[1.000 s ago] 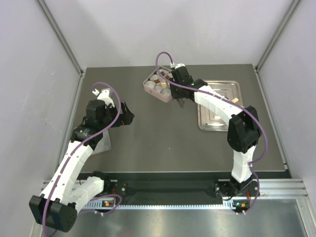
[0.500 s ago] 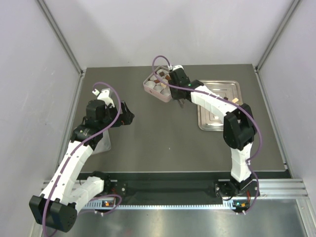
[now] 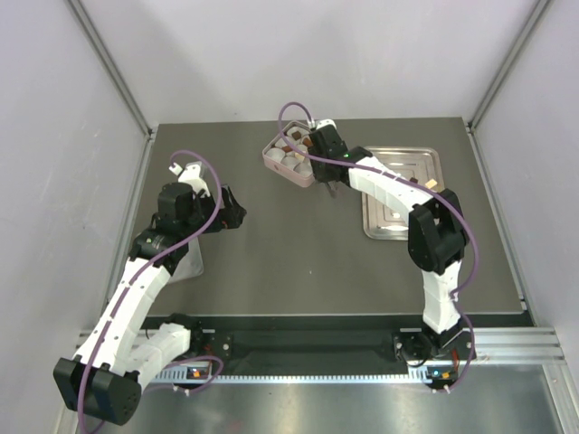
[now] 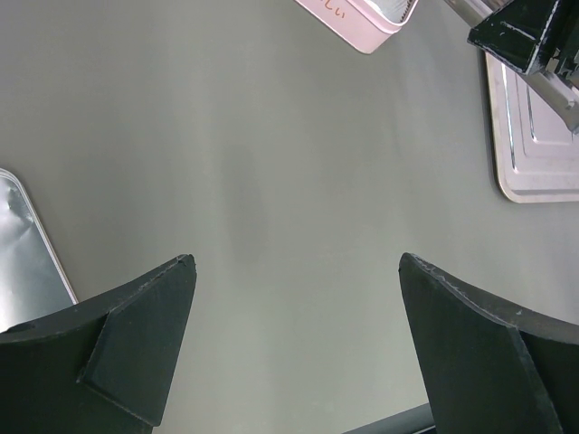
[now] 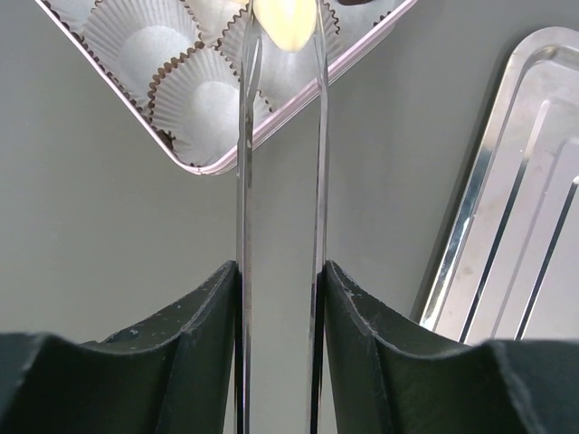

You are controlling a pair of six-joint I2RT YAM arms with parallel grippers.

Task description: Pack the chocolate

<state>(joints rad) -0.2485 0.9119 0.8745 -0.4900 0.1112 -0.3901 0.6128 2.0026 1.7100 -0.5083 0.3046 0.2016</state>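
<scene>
My right gripper (image 5: 279,271) is shut on a pair of thin metal tongs (image 5: 244,181). The tongs' tips pinch a cream chocolate (image 5: 284,23) just above the white paper cups (image 5: 145,32) of the pink box (image 5: 298,113). In the top view the right gripper (image 3: 318,149) is over the near right part of the pink box (image 3: 271,161), which holds a few brown pieces (image 3: 286,145) at its far side. A tan piece (image 3: 432,183) lies on the metal tray (image 3: 403,217). My left gripper (image 3: 233,212) is open and empty, well left of the box, above bare table (image 4: 297,271).
The metal tray (image 5: 525,226) lies right of the box. A silver lid or tray (image 3: 185,262) lies under my left arm and shows at the left edge of the left wrist view (image 4: 27,244). Grey walls with metal posts enclose the table.
My right arm has shifted slightly left, carrying the tongs and the cream chocolate over the box. The left arm has not moved.
</scene>
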